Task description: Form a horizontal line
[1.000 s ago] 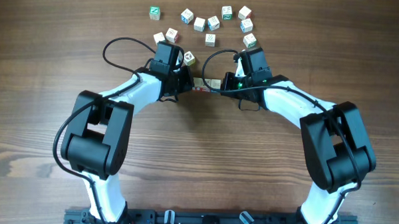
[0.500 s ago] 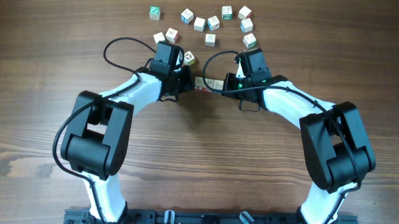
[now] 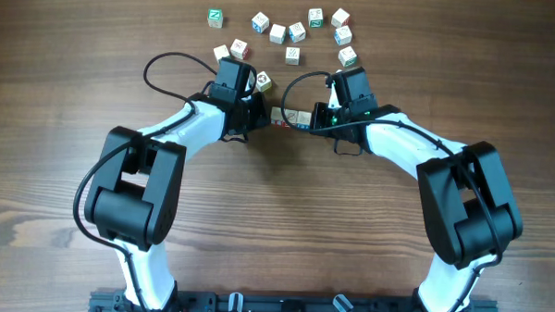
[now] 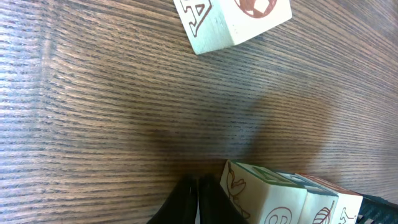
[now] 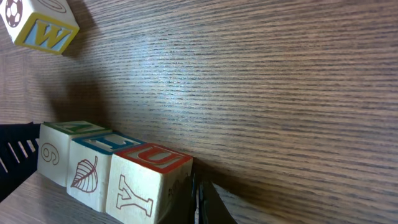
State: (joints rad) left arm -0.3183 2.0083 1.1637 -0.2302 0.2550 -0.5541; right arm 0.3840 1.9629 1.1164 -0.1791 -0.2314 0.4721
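The horizontal line (image 3: 288,118) is a short row of three white lettered cubes, edge to edge, lying between my two grippers. In the right wrist view the row (image 5: 112,171) shows a 9, a leaf and a Y on its sides, with a red U on top of the end cube. My right gripper (image 5: 198,202) is shut, its tips against that U cube's end face. My left gripper (image 4: 198,202) is also shut and empty, its tips right beside the row's other end cube (image 4: 273,196). Overhead, the left gripper (image 3: 260,116) and right gripper (image 3: 313,120) flank the row.
Several loose white cubes (image 3: 296,32) lie scattered at the far side of the wooden table (image 3: 275,230). One loose cube (image 3: 262,80) sits just beyond the left gripper and shows as the A cube (image 4: 233,22). The same cube shows a W in the right wrist view.
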